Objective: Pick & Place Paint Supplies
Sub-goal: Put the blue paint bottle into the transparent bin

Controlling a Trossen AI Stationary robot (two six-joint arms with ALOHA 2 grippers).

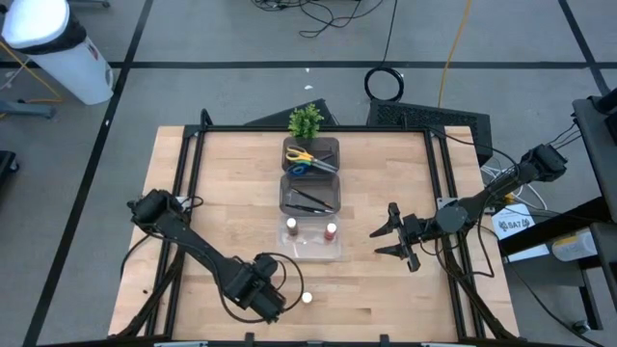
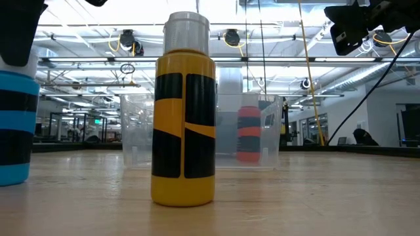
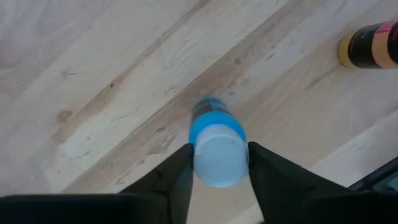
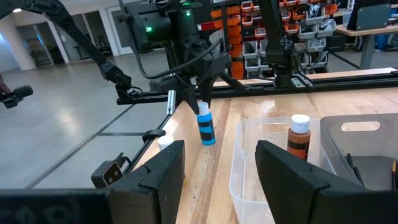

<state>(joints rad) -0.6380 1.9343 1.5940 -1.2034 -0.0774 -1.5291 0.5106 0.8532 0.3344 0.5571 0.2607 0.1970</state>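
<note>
My left gripper is near the table's near edge, shut on a blue paint bottle with a white cap. A yellow bottle with a pale cap stands on its base just to the right. A red bottle and a brown bottle stand in the clear bin. Dark brushes lie in the middle dark bin, and scissors lie in the far bin. My right gripper hovers open to the right of the clear bin, touching nothing. My left gripper pinches the blue bottle by its white cap, one finger on each side. It comes from above, pointing down. The bottle stays upright below the fingers. Whether its base rests on the table or hangs just above it, I cannot tell.
A small green potted plant stands beyond the far bin. A black frame rail runs along the table's sides and far edge. Bare wood lies left of the bins and in front of the clear bin.
</note>
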